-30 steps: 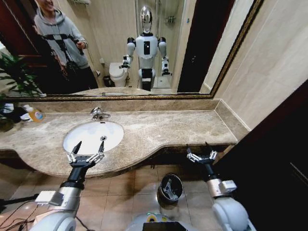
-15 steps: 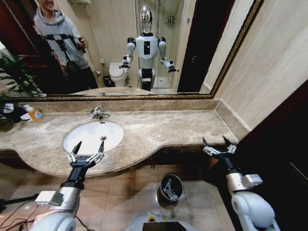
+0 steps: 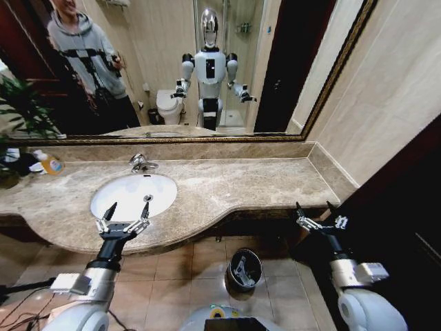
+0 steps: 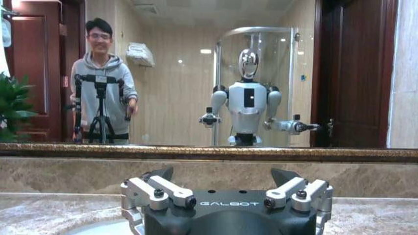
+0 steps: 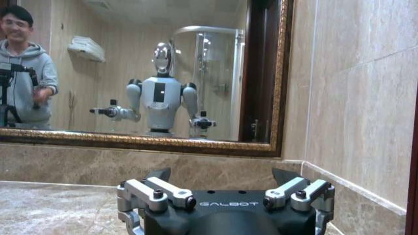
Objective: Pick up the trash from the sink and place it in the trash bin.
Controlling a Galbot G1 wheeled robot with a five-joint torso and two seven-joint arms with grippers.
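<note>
The white oval sink (image 3: 124, 189) sits in the beige marble counter, with a chrome faucet (image 3: 141, 163) behind it. Its bowl looks bare apart from the drain; the trash is out of view there. My left gripper (image 3: 124, 220) hangs open over the sink's front rim, nothing between its fingers; the left wrist view shows it (image 4: 222, 176) open too. The trash bin (image 3: 244, 269), black with a shiny rim, stands on the floor below the counter with pale small items inside, too small to name. My right gripper (image 3: 318, 216) (image 5: 222, 175) is open and empty at the counter's front edge, near its right end.
An orange-yellow bottle (image 3: 49, 164) stands at the counter's far left by a green plant (image 3: 21, 114). A gold-framed mirror (image 3: 207, 69) backs the counter. A dark panel (image 3: 400, 227) closes in on the right arm's side. Tiled floor lies around the bin.
My right gripper has swung to the right, along the counter's front edge to near its right end. The left gripper has stayed where it was.
</note>
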